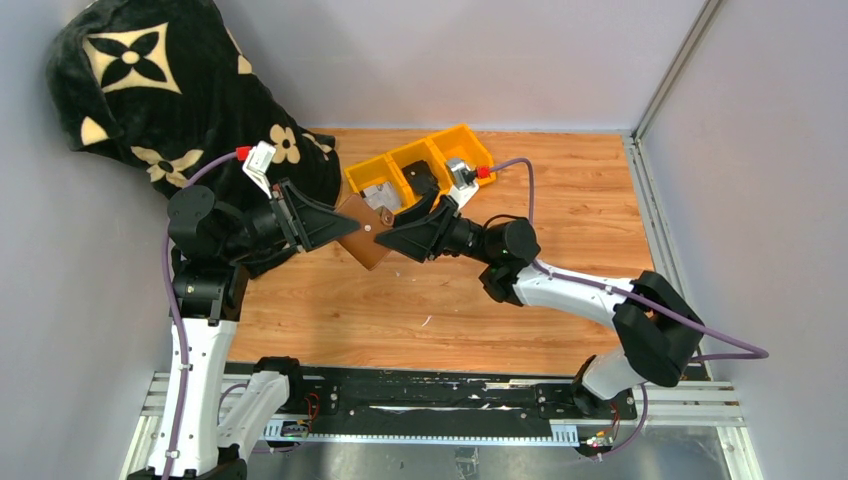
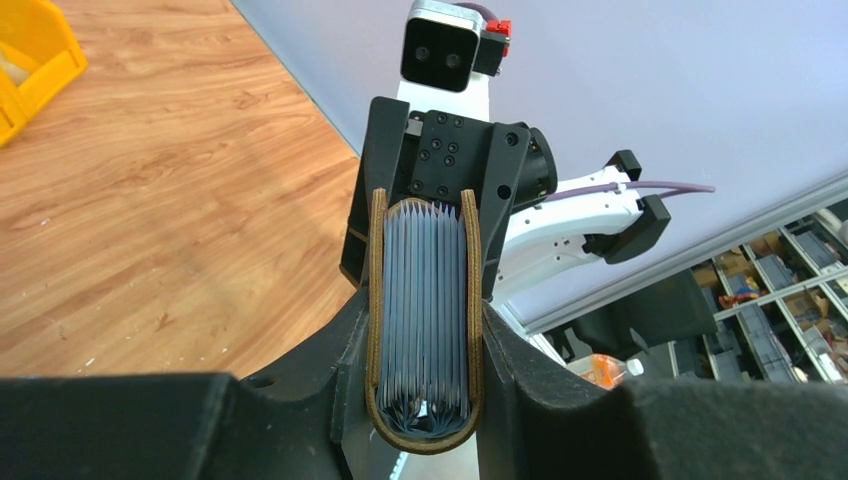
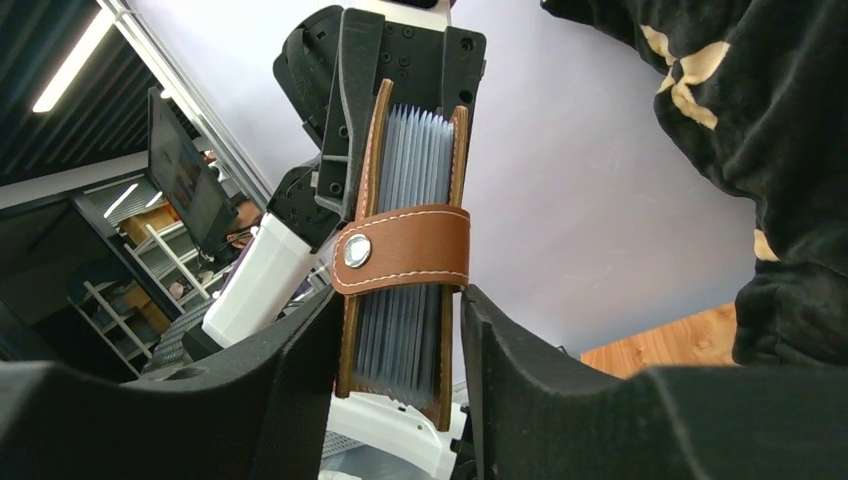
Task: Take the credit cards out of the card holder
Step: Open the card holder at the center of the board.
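The brown leather card holder (image 1: 363, 243) hangs in mid-air over the table, held by my left gripper alone. My left gripper (image 1: 335, 228) is shut on its two covers; in the left wrist view (image 2: 425, 335) the holder's brown edge (image 2: 472, 300) and the grey-blue card sleeves (image 2: 425, 280) sit between the fingers. My right gripper (image 1: 392, 238) is closing around the opposite end (image 3: 400, 300). There the snap tab (image 3: 400, 248) is unfastened. No separate card shows.
A yellow three-compartment tray (image 1: 352, 177) with small items stands just behind the grippers. A black cloth with cream flower shapes (image 1: 150, 90) fills the back left corner and shows in the right wrist view (image 3: 780, 150). Grey walls enclose the wooden table (image 1: 580, 210).
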`<action>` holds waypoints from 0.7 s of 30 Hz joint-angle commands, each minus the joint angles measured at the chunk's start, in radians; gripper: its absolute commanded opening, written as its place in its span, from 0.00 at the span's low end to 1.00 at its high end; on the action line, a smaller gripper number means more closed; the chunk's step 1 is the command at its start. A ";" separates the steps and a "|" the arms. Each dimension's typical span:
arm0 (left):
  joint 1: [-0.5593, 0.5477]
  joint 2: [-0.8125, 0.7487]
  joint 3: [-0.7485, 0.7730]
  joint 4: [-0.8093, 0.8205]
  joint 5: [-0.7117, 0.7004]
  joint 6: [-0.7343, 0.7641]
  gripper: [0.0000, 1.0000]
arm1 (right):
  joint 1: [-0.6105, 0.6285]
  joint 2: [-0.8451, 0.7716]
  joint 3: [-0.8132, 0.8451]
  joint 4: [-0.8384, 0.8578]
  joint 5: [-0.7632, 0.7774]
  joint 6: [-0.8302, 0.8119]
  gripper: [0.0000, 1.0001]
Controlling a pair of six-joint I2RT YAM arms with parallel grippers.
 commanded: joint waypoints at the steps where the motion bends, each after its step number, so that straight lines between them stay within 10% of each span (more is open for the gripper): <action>1: -0.005 -0.022 0.042 0.033 0.032 -0.028 0.00 | -0.042 -0.014 0.006 0.003 0.079 0.026 0.47; 21: -0.004 -0.031 0.034 0.038 0.033 -0.029 0.00 | -0.056 0.045 0.055 0.047 0.204 0.104 0.34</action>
